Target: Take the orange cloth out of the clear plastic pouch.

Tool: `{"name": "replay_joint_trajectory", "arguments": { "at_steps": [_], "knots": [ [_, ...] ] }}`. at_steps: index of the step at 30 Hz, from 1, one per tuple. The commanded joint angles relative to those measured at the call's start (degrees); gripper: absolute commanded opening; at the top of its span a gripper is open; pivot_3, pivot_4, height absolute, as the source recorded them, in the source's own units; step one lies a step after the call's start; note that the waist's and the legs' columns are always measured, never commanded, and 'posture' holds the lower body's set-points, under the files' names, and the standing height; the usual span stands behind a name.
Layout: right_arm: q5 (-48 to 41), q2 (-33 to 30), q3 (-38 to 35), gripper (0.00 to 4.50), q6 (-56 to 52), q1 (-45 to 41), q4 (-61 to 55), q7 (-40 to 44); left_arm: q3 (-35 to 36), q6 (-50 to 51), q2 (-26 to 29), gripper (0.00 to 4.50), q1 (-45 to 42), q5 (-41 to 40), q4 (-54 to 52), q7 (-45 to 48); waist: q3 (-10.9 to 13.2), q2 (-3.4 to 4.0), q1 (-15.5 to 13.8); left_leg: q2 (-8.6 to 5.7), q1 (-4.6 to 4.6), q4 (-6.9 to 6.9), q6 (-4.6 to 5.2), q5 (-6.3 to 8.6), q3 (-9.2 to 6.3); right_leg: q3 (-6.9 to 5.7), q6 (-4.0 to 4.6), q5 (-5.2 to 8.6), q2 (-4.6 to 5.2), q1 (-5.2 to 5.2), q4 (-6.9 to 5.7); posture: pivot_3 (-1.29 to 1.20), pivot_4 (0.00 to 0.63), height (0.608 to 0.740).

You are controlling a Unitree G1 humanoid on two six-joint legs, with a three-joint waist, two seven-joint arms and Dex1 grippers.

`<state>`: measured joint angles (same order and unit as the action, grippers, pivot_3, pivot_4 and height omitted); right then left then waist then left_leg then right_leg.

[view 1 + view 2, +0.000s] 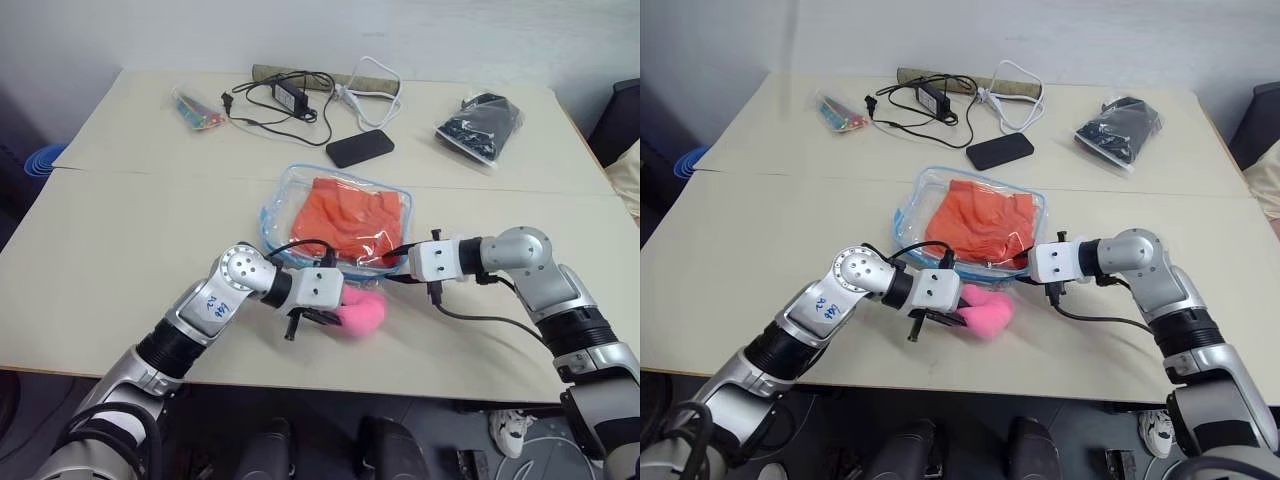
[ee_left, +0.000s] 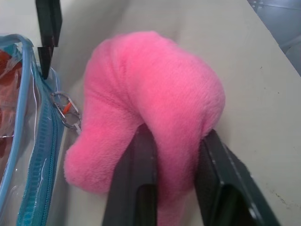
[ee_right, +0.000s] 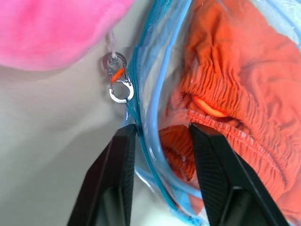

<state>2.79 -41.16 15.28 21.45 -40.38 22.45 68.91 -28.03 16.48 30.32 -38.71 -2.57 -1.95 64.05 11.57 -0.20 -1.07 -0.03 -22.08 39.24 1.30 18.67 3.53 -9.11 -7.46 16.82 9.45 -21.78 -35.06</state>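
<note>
— Cloth first: where does it lie?
— The orange cloth is inside the clear pouch, near the middle of the table. From the right gripper it sits at about eleven o'clock in the head view, just beyond the fingertips.
— And that gripper's fingers?
— Partly closed, one on each side of the pouch's blue zipper edge at its near corner; the zipper's small metal clip lies just ahead of them. Whether they pinch the plastic firmly, I cannot tell.
— The left gripper?
— Clamped on the pink plush lump, which lies at six o'clock from the pouch, just beside its near edge.
— Anything else in the pouch?
— Nothing but the wrinkled cloth can be made out.
</note>
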Motion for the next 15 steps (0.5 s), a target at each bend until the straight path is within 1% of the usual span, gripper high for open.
{"name": "replay_joint_trajectory", "arguments": {
  "at_steps": [1, 2, 3, 5, 6, 13, 15],
  "knots": [
    [-2.0, -1.1, -1.6, 2.29, -1.2, -1.1, -0.6, 2.1, 0.0, 1.2, 0.0, 0.31, 0.5, 1.8, 0.2, -0.6, 0.0, 0.00, 0.0, 0.00, 0.01, 0.00, 0.00, 0.00, 0.00, 0.00, 0.00, 0.00, 0.00, 0.02, 0.00, 0.00, 0.150, 0.740],
    [-1.1, -1.1, -1.4, 2.46, -0.4, -1.4, 0.4, 1.4, 0.0, 1.3, -0.2, 0.31, 0.3, 1.8, 0.3, -0.7, 0.0, 0.00, 0.0, 0.00, 0.01, 0.00, 0.00, 0.00, 0.00, 0.00, 0.00, 0.00, 0.00, 0.02, 0.00, 0.00, 0.150, 0.740],
    [-0.2, -1.0, -1.4, 2.75, 0.1, -1.8, 1.2, 0.5, 0.0, 1.4, -0.3, 0.31, 0.1, 1.8, 0.4, -0.7, 0.0, 0.00, 0.0, -0.01, 0.01, 0.00, 0.00, 0.00, 0.00, 0.00, 0.00, 0.00, 0.00, 0.02, 0.00, 0.00, 0.150, 0.740],
    [0.8, -1.0, -1.2, 3.47, 1.6, -2.3, 2.1, -0.2, 0.0, 1.5, -0.4, 0.31, -0.1, 1.9, 0.4, -0.7, 0.0, 0.00, 0.0, -0.01, 0.01, 0.00, 0.00, 0.00, 0.00, 0.01, 0.00, 0.00, 0.00, 0.02, 0.00, 0.00, 0.150, 0.740],
    [1.2, -1.3, -1.0, 3.75, 2.5, -2.6, 2.5, -0.1, 0.1, 1.6, -0.5, 0.31, -0.2, 1.9, 0.4, -0.7, 0.0, 0.00, 0.0, 0.00, 0.01, 0.00, 0.00, 0.00, 0.00, 0.01, 0.00, 0.00, 0.00, 0.02, 0.00, 0.00, 0.150, 0.740],
    [3.1, -2.4, -1.4, 3.75, 7.6, -6.4, 7.2, -0.7, 0.0, 1.2, -0.1, 0.31, -0.3, 2.3, 0.4, -0.2, 0.0, 0.00, 0.0, 0.00, 0.01, 0.01, 0.00, 0.00, 0.01, 0.01, 0.00, 0.00, 0.00, 0.02, 0.01, 0.00, 0.150, 0.740],
    [2.2, -2.6, -1.5, 3.36, 8.5, -7.2, 7.9, 0.5, 0.0, 1.3, -0.1, 0.31, -0.4, 2.4, 0.4, -0.2, 0.0, 0.00, 0.0, 0.01, 0.01, 0.01, 0.00, 0.00, 0.01, 0.01, 0.00, 0.00, 0.00, 0.02, 0.01, 0.00, 0.150, 0.740]
  ]
}}
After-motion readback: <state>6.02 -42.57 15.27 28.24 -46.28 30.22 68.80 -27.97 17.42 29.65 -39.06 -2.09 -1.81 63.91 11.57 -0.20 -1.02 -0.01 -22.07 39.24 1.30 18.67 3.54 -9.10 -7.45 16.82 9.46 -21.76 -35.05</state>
